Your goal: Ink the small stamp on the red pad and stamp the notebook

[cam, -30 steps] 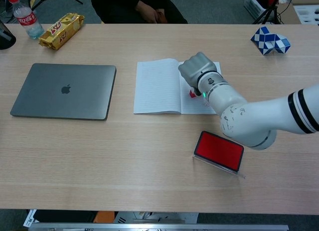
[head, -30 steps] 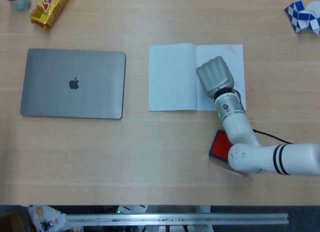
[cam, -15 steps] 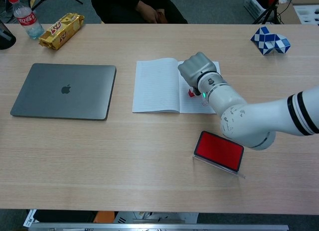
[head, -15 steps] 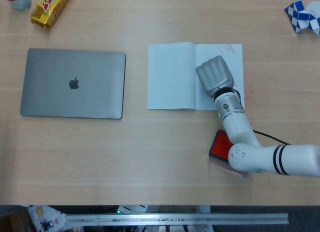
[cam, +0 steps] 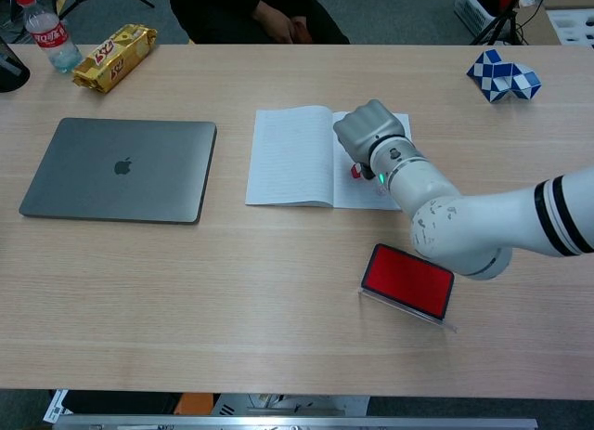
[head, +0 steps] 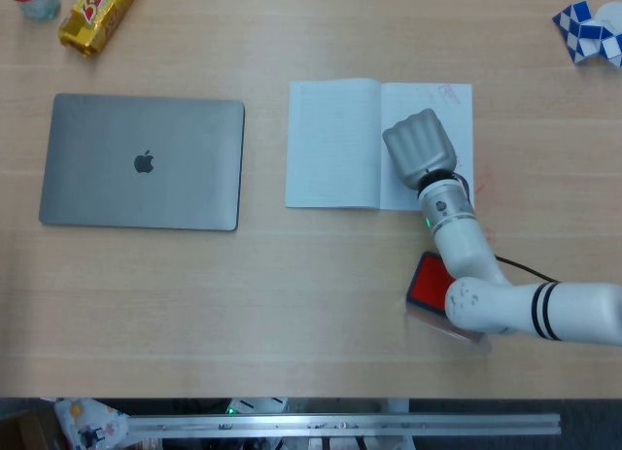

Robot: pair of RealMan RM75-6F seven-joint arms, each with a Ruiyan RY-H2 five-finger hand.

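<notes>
One of each — notebook [cam: 290,158], red pad [cam: 407,280], laptop [cam: 119,169], bottle [cam: 46,31], snack pack [cam: 114,56], puzzle [cam: 503,77].

Head view looks straight down; chest view looks obliquely forward; both share the table [head: 292,294].

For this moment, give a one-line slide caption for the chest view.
Right hand holds the small stamp over the open notebook.

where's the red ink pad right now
The red ink pad lies open on the table's right half in the chest view, nearer the front edge than the notebook, just under the right forearm.
</notes>
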